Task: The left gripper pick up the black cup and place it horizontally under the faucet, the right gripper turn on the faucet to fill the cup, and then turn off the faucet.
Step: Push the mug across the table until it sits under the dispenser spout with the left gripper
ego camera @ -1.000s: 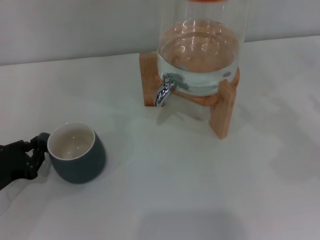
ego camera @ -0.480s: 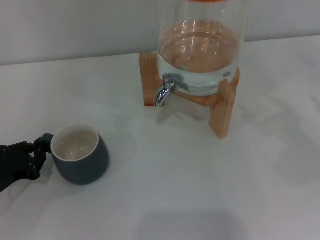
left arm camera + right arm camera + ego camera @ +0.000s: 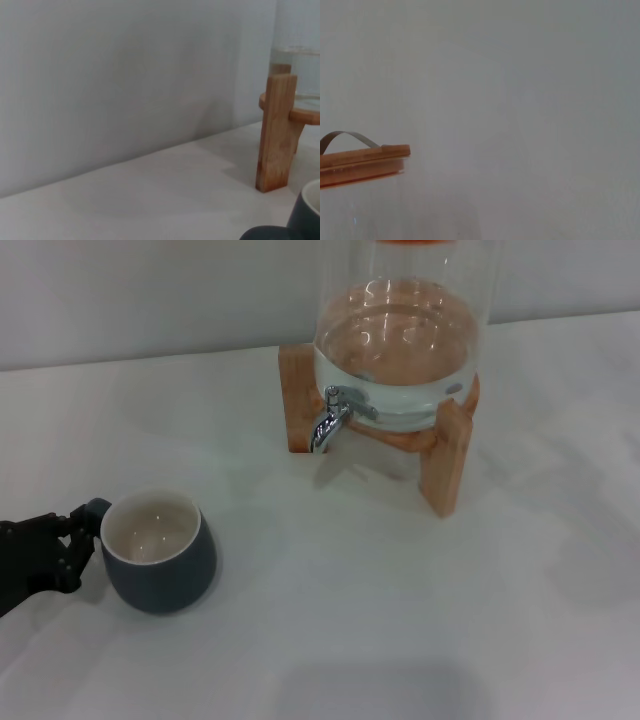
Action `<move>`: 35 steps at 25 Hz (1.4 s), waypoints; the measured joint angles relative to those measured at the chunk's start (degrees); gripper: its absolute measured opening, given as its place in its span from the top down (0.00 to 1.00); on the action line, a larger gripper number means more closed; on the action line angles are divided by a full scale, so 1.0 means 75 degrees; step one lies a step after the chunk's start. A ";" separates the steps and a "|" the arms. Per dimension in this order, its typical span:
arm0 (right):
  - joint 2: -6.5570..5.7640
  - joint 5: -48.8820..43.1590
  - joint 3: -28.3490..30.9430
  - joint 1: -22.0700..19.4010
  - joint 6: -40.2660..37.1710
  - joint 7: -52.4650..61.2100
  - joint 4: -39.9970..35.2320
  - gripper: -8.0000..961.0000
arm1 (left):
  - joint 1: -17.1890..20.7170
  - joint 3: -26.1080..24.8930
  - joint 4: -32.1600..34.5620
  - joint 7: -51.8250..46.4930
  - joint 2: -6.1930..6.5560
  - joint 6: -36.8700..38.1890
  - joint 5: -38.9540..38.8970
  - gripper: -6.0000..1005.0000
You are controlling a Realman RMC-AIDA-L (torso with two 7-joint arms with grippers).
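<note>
Charcoal black cup (image 3: 157, 551) standing upright on the white counter (image 3: 360, 600), near left, cream inside facing up, loop handle pointing left. Left hand (image 3: 72, 540) at the near-left edge, low over the counter, black jointed fingers (image 3: 66, 562) clamped on the cup handle. Seen also in the left wrist view as a dark rim and wall (image 3: 306, 214) at the picture's edge, close to the camera.

Chrome faucet (image 3: 330, 419) mounted on the front of the clear glass dispenser (image 3: 405, 340), spout curving down, far right of the cup and well apart from it. Dispenser partly filled with water, resting on a wooden stand (image 3: 447, 455) with upright legs; one leg (image 3: 274, 132) visible in the left wrist view, foot on the counter. Nothing beneath the spout but bare counter.

Right hand not visible in any view. Right wrist view showing only a wooden lid (image 3: 362, 164) with a thin metal handle (image 3: 347, 137), against a plain pale wall (image 3: 520, 100).
</note>
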 joint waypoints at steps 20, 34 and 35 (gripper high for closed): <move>0.0000 0.0002 0.0000 0.0001 0.0099 0.0000 0.0001 0.21 | -0.0480 0.0012 -0.0190 0.0017 -0.0022 0.0061 -0.0326 0.89; 0.0000 0.0001 -0.0001 -0.0016 0.0217 0.0000 0.0087 0.21 | -0.1496 0.0012 -0.1208 0.0240 -0.0023 0.0589 -0.0409 0.89; 0.0000 0.0001 0.0000 -0.0019 0.0224 0.0000 0.0089 0.21 | -0.1554 0.0012 -0.1273 0.0271 -0.0025 0.0611 -0.0409 0.89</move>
